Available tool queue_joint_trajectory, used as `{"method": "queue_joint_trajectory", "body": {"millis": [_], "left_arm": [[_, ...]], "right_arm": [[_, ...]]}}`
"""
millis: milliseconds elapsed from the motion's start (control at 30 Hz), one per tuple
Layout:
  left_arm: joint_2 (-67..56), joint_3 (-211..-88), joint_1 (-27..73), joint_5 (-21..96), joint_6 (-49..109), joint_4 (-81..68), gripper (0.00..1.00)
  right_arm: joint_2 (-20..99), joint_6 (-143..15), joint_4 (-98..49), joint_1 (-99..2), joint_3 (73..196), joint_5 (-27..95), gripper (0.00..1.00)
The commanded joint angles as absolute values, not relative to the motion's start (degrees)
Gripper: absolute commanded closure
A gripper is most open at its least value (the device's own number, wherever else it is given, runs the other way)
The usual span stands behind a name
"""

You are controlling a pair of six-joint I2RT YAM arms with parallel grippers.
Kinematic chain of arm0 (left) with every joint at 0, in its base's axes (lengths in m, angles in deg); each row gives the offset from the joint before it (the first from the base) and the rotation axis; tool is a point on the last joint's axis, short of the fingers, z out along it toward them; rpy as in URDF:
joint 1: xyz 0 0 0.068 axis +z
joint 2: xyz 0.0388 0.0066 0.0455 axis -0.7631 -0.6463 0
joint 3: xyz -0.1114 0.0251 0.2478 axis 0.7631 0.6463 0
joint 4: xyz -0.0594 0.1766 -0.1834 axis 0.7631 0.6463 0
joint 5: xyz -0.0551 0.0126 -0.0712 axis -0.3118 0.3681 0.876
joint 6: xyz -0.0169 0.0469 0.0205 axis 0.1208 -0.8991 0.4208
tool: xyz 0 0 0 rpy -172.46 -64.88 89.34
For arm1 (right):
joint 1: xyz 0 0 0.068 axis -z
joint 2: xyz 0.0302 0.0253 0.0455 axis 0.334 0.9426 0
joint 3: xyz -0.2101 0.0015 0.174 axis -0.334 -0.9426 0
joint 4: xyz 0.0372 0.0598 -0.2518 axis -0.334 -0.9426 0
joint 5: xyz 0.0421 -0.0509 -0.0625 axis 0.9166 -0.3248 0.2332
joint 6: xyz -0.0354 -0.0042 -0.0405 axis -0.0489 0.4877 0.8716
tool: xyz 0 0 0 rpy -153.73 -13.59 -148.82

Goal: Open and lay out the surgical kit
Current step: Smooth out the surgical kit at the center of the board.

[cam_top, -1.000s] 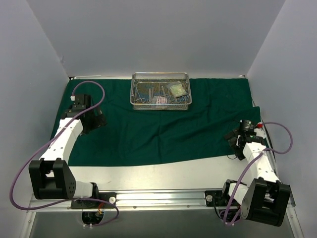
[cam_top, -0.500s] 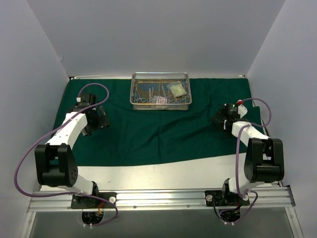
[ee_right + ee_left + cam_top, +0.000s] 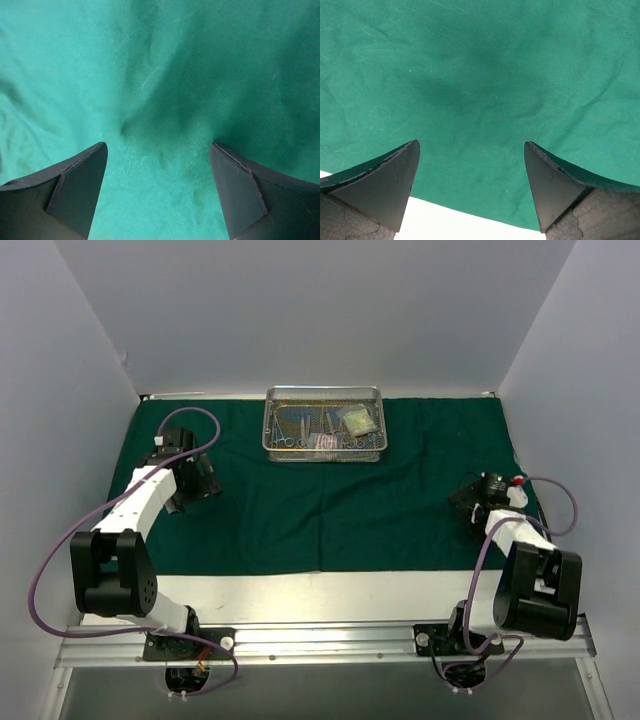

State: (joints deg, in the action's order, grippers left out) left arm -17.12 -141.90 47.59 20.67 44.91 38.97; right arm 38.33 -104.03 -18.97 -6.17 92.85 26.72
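The dark green cloth wrap point(image 3: 330, 500) lies spread flat over the table. The silver wire-mesh tray point(image 3: 272, 435) stands on it at the back centre, holding several steel scissor-handled instruments point(image 3: 300, 430) and clear packets point(image 3: 357, 419). My left gripper point(image 3: 205, 480) is open and empty, low over the cloth's left part; its wrist view shows cloth point(image 3: 480, 90) and the cloth's edge between the fingers point(image 3: 395, 180). My right gripper point(image 3: 468, 505) is open and empty, low over the cloth's right part point(image 3: 160, 100).
Bare white table point(image 3: 320, 595) runs along the front of the cloth and shows in the left wrist view point(image 3: 445, 227). Grey walls close in the left, back and right. Purple cables loop from both arms.
The right arm swung out over the cloth toward the back left, then drew nearer and to the right again. The cloth's front right edge now lies flatter. The left arm reached further back, then held.
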Motion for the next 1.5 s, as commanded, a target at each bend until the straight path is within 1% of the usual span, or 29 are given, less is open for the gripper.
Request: {"method": "queue_joint_trajectory", "body": {"millis": [0, 133, 200, 267, 433, 467, 567, 633, 700, 767, 933, 1133, 1200, 1233, 1467], "left_arm": [[-16.5, -142.5, 47.5, 20.4, 44.9, 37.0, 0.06], [-16.2, -141.9, 47.5, 20.5, 44.9, 37.2, 0.06], [-16.0, -141.5, 47.5, 20.0, 44.8, 37.3, 0.06], [-16.1, -141.4, 47.5, 19.4, 44.5, 37.2, 0.06], [-19.2, -143.2, 47.5, 17.4, 44.5, 37.3, 0.06], [-19.8, -143.7, 47.6, 17.0, 44.6, 37.4, 0.06], [-23.4, -145.7, 48.8, 15.5, 45.0, 37.1, 0.05], [-26.4, -147.5, 49.4, 15.4, 45.3, 36.7, 0.05], [-29.4, -148.8, 52.4, 15.4, 45.5, 36.9, 0.05], [-31.7, -149.8, 54.0, 15.6, 45.6, 37.0, 0.03], [-34.0, -147.2, 56.9, 17.8, 46.0, 37.1, 0.01], [-32.7, -137.9, 62.4, 20.0, 46.4, 37.4, 0.00], [-32.8, -136.2, 63.7, 20.2, 46.6, 38.1, 0.05], [-32.8, -135.9, 64.6, 20.2, 46.6, 38.8, 0.05], [-30.8, -133.9, 67.0, 19.2, 47.6, 40.6, 0.06]], "right_arm": [[34.4, -107.1, -37.2, -3.3, 88.4, 28.2, 0.20], [28.1, -106.3, -42.2, 4.1, 88.0, 28.7, 0.21], [25.3, -104.4, -43.4, 5.4, 90.1, 26.6, 0.21], [25.0, -102.0, -43.5, 5.4, 92.9, 23.2, 0.20], [30.1, -94.8, -40.1, 0.3, 103.0, 21.2, 0.20], [31.4, -94.4, -39.8, -3.2, 104.3, 19.3, 0.19], [37.8, -92.6, -38.1, -8.5, 108.5, 18.7, 0.19], [42.7, -91.4, -37.4, -9.9, 110.0, 19.2, 0.19], [46.8, -90.4, -36.5, -11.2, 111.8, 19.1, 0.20], [48.9, -89.0, -35.8, -11.8, 113.1, 18.6, 0.20], [53.8, -87.7, -34.5, -11.9, 113.5, 16.0, 0.20], [56.8, -88.5, -35.1, -11.1, 112.2, 12.5, 0.20], [57.3, -88.9, -35.7, -10.4, 111.7, 11.4, 0.20], [57.3, -89.0, -36.2, -9.9, 111.4, 11.3, 0.20], [55.4, -88.5, -36.6, -2.0, 107.9, 13.1, 0.19]]}}
